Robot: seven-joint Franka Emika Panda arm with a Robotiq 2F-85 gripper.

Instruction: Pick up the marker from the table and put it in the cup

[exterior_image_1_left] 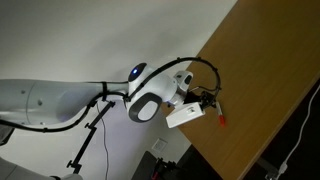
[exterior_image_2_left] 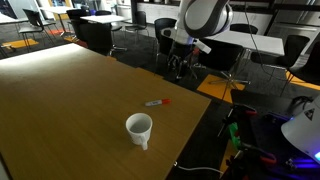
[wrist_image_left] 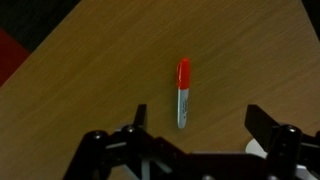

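Marker (wrist_image_left: 183, 92) lies flat on table (wrist_image_left: 90, 80), mid-frame in wrist view, long axis vertical, red cap uppermost. Gripper (wrist_image_left: 195, 114) hovers above, jaws wide and empty, straddling marker's lower end crosswise. Cup (exterior_image_2_left: 139, 128) just below-left of marker.

Open office room. Plain pale grey wall (exterior_image_1_left: 80, 35) in exterior view; thin black tripod stand (exterior_image_1_left: 88, 145) before it, thin white cable (exterior_image_1_left: 298, 143) hanging at right edge. In exterior view: black swivel office chairs (exterior_image_2_left: 165, 30), white-topped rectangular desks (exterior_image_2_left: 255, 38), dark grey floor (exterior_image_2_left: 140, 58). Small blue-purple light glowing in shadowed lower corner. Light uneven, indoor.
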